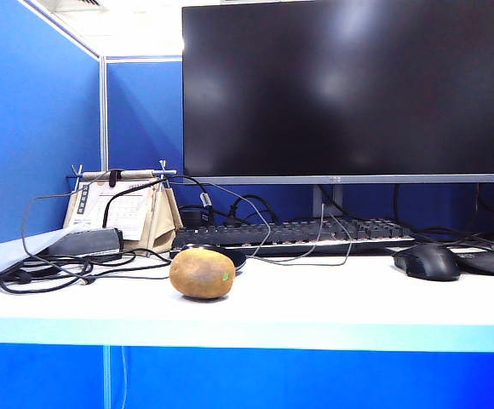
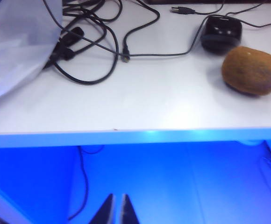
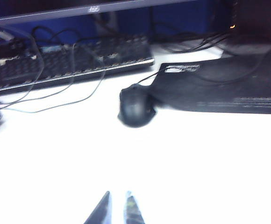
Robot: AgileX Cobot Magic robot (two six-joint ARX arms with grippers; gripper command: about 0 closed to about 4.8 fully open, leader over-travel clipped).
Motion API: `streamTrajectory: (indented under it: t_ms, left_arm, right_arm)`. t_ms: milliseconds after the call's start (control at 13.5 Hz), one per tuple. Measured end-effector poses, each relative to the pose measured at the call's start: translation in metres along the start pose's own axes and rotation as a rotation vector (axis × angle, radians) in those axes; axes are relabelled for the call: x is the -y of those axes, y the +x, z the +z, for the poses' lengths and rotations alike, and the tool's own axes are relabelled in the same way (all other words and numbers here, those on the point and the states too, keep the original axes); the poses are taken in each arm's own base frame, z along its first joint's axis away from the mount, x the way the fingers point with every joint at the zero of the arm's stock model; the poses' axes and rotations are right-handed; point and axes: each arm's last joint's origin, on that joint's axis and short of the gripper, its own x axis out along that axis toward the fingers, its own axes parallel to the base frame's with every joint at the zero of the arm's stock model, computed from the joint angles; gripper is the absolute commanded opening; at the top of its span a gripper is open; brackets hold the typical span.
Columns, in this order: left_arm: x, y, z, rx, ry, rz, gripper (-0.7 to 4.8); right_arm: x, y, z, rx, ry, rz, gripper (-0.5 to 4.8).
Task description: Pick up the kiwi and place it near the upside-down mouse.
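Observation:
The brown-tan kiwi [image 1: 201, 273] lies on the white desk near its front edge, its small green spot facing right. Right behind it, almost touching, sits the upside-down mouse [image 1: 234, 256], mostly hidden by the fruit. In the left wrist view the kiwi [image 2: 252, 70] and the upside-down mouse [image 2: 221, 33] lie side by side. My left gripper [image 2: 117, 198] hangs shut and empty just past the desk's front edge, far from both. My right gripper [image 3: 117, 195] is shut and empty over bare white desk. Neither gripper shows in the exterior view.
An all-black mouse [image 1: 426, 262] sits at the right beside a dark mouse pad [image 3: 229, 88]. A keyboard [image 1: 290, 232] and a large monitor [image 1: 341, 85] stand behind. Tangled cables [image 1: 60, 268], a desk calendar [image 1: 123, 209] and a plastic bag [image 2: 18, 46] fill the left.

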Motion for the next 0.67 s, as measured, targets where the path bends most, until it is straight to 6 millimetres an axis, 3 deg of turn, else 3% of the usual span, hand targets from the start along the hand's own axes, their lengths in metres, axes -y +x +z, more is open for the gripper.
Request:
streamTrajectory:
  t_ms: [148,223,668]
  left_arm:
    - [0.0007,0.0000,-0.0002,-0.006,0.000,-0.024,0.30]
    - [0.0007,0.0000,-0.0002,-0.006,0.000,-0.024,0.30]
    - [0.0007,-0.0001,-0.0002,-0.005,0.000,-0.024,0.30]
  right_arm:
    - [0.0001,0.0000,0.0000,0.000,-0.020,-0.005,0.39]
    - [0.0001,0.0000,0.0000,0.000,-0.046,-0.004,-0.08]
    - [-0.0001,0.0000,-0.0001,0.000,-0.059,0.000,-0.05]
